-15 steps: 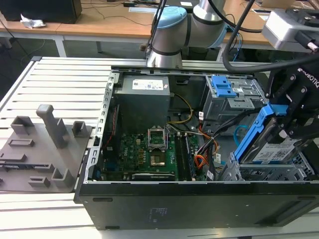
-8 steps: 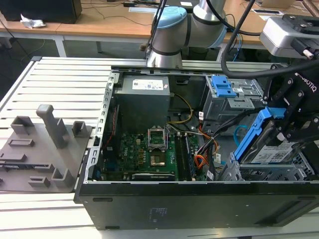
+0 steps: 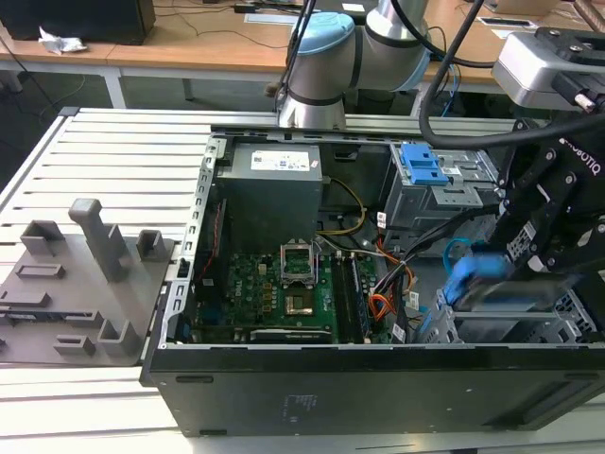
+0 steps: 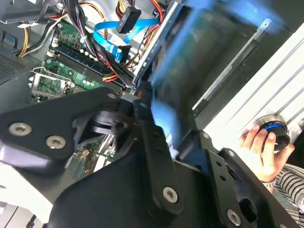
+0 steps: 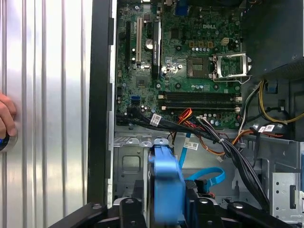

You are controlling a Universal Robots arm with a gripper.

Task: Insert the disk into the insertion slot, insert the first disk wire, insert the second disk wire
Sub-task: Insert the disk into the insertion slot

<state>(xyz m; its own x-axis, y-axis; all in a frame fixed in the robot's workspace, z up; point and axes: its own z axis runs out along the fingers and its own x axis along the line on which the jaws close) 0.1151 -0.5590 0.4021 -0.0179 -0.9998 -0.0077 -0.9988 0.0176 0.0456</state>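
Just below the grip of the end effector point(image 5: 164, 211) is the disk point(image 3: 501, 291), its blue caddy edge blurred; the end effector is part open and has let go of it. Directly beneath the end effector lies the insertion slot point(image 3: 492, 327), a grey perforated cage in the corner of the open computer case point(image 3: 284, 397). The disk is falling into the slot's mouth, tilted and not seated; whether it touches the metal cannot be told.

Just beside the end effector, on its motherboard side, the second disk wire point(image 5: 209, 176) curls in a light-blue loop, with one end near the disk. A bundle of black cables point(image 5: 223, 142) runs close past it. Beyond the wire, further from the end effector, is the green motherboard point(image 3: 274, 284). Behind the end effector stands a taller bay point(image 3: 458, 194) carrying a blue clip point(image 3: 421, 165).

Outside the case, well apart from the end effector, a person's hand point(image 4: 259, 149) rests on a round knob point(image 4: 274, 130) on the slatted surface point(image 3: 123, 151).
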